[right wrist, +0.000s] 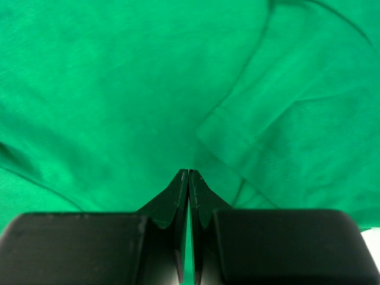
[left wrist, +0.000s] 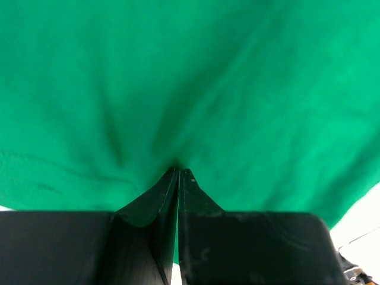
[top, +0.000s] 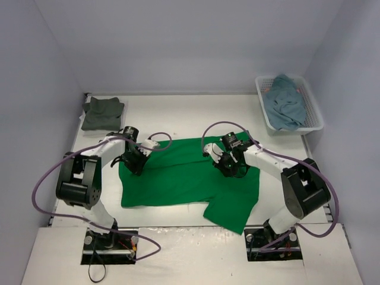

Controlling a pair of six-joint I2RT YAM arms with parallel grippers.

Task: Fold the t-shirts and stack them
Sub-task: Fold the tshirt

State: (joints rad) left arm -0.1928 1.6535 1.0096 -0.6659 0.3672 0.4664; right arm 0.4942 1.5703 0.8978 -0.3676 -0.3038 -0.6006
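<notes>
1. The bright green t-shirt [top: 178, 178] lies spread over the middle of the table [top: 178, 113], between the two arms. This is probably so that each arm can reach its own side of the cloth.
2. The left fingers [left wrist: 160, 196] are closed at the shirt's far-left part. In the left wrist view creases run into their tips from all sides, so they appear to be pinching a fold of the green cloth. That looks like a hold for lifting or dragging that side.
3. The right fingers [right wrist: 172, 199] are also closed, with their tips down in the green cloth on the shirt's right side, near a seam or overlapped edge. The cloth barely puckers there, so I cannot tell whether any of it is caught between them.
4. The two holds sit roughly level with each other across the shirt. That suits a fold in which both sides travel together, so the edge stays straight.
5. One sleeve reaches toward the near-right edge of the table, so the shirt is not yet squared up. I judge the fold to be at an early step.
6. A dark grey-green t-shirt [top: 102, 114] sits folded at the far-left corner, well apart from the work. It is likely the place where the stack is meant to grow.
7. A teal-blue t-shirt [top: 286, 104] lies crumpled in the basket [top: 262, 98] at the far right, apparently waiting its turn.
</notes>
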